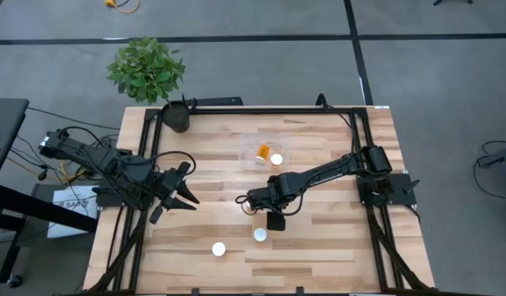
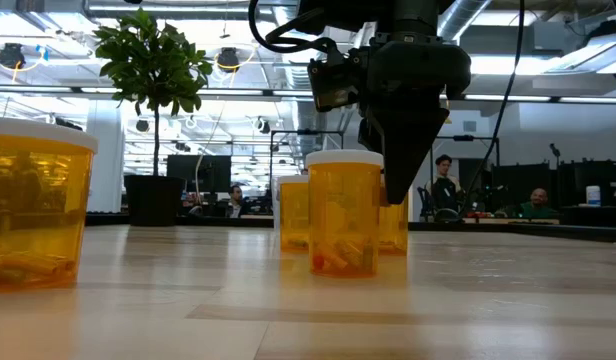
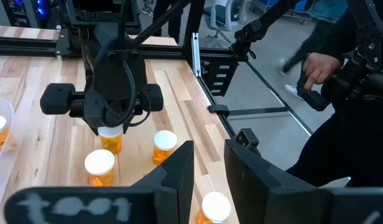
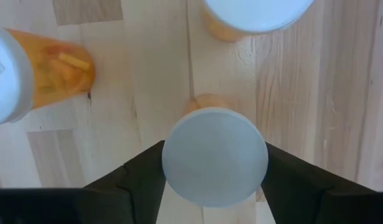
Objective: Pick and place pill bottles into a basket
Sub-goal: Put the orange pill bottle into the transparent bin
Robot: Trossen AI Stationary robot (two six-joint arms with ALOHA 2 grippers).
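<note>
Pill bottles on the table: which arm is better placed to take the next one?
Right. The right hand sits directly over a standing bottle, while the left hand hangs open at the left edge of the table, away from every bottle.

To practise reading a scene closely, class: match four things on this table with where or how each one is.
Things:
1. basket
2. plant pot
3. left gripper
4. right gripper

Places or states:
A. down over an upright bottle
B. holds two bottles
C. at a table corner
D. open, holding nothing, at the table's left side

Pairs: 1-B, 2-C, 3-D, 4-A
</note>
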